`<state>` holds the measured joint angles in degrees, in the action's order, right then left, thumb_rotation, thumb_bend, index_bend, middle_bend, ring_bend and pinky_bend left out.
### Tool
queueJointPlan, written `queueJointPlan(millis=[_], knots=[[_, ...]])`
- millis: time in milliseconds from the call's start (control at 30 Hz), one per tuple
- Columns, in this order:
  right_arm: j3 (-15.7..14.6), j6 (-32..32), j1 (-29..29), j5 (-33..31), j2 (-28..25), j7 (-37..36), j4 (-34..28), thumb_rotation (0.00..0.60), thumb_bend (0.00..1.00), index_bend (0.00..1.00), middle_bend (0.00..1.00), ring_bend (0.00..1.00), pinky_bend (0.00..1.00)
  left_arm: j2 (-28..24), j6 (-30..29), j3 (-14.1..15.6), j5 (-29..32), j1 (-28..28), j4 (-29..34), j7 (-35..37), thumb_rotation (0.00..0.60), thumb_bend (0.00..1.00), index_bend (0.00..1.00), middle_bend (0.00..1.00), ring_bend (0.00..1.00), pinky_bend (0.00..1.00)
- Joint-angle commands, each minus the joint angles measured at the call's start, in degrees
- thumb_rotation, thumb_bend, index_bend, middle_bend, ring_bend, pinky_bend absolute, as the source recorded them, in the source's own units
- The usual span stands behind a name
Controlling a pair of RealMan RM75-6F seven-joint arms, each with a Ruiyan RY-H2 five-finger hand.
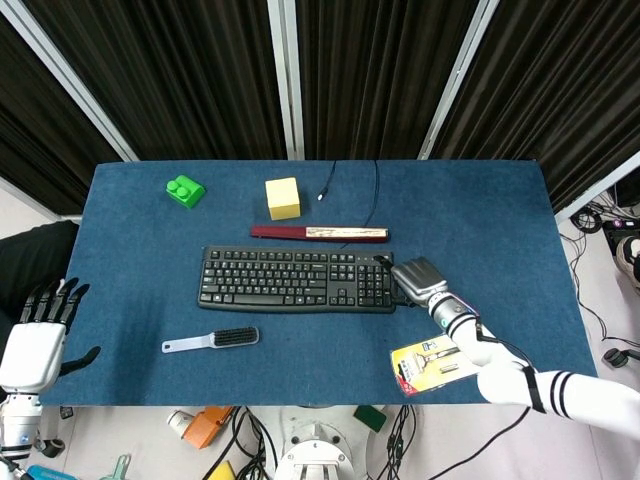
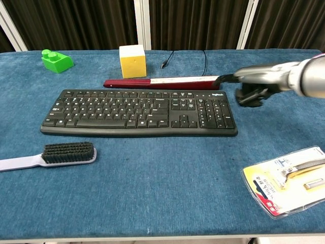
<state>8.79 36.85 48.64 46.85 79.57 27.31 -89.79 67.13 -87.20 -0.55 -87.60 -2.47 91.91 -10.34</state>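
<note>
My right hand (image 1: 420, 278) (image 2: 259, 82) hovers at the right end of the black keyboard (image 1: 297, 280) (image 2: 138, 112). Its fingers are stretched out to the left and hold nothing. The fingertips (image 2: 223, 79) reach the right tip of the dark red bar (image 1: 319, 233) (image 2: 162, 82); contact cannot be told. My left hand (image 1: 35, 335) hangs off the table's left edge with its fingers spread and empty; the chest view does not show it.
A packaged razor (image 1: 432, 362) (image 2: 287, 180) lies at the front right, under my right forearm in the head view. A brush (image 1: 212, 340) (image 2: 51, 155) lies front left. A yellow cube (image 1: 283, 198) (image 2: 132, 61), a green block (image 1: 185, 190) (image 2: 56, 60) and a cable (image 1: 374, 190) sit further back.
</note>
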Motion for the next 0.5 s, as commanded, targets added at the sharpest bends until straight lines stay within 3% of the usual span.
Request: queueJointPlan(millis=[33, 500], knots=[[-0.9, -1.3, 2.1, -1.9, 1.3, 0.3, 1.2, 0.335, 1.00, 0.13, 0.92, 1.00, 1.00, 0.1, 0.1, 0.0, 0.1, 0.0, 0.0, -0.1, 0.600, 0.16, 0.09, 0.04, 0.00, 0.00], [-4.8, -1.7, 7.5, -6.9, 3.1, -0.2, 2.8, 0.335, 1.00, 0.16, 0.92, 1.00, 1.00, 0.3, 0.6, -0.1, 0.6, -0.2, -0.3, -0.2, 0.600, 0.16, 0.09, 0.04, 0.00, 0.00]])
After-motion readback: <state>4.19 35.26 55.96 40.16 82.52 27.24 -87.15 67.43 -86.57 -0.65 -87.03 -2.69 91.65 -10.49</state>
